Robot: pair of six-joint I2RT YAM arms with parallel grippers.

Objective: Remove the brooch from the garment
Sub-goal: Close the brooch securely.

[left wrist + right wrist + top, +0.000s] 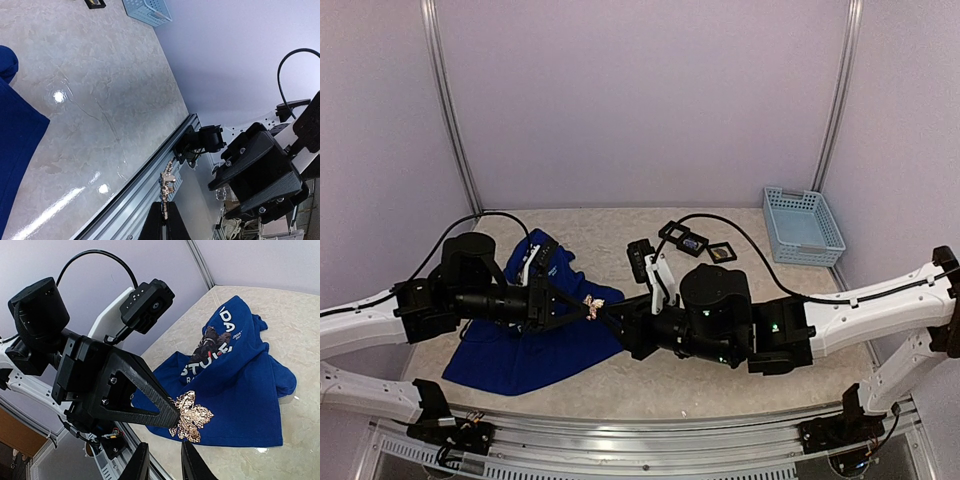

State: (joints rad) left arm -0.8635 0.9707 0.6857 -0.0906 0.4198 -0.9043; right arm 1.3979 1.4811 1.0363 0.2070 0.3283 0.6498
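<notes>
A gold leaf-shaped brooch (591, 306) (167, 182) (191, 417) hangs in the air off the cloth, pinched at one edge by my left gripper (582, 310) (166, 212), which is shut on it. The garment (520, 350) (245, 390), a royal-blue T-shirt with white lettering, lies crumpled on the table below and to the left. My right gripper (605, 318) (164, 446) faces the left one from the right. Its jaws stand apart just short of the brooch, with nothing between them.
A light blue basket (803, 225) (147, 11) stands at the back right. Small black square frames (695, 243) lie behind the arms. An aluminium rail (640, 440) runs along the table's near edge. Both arms cross the middle of the table.
</notes>
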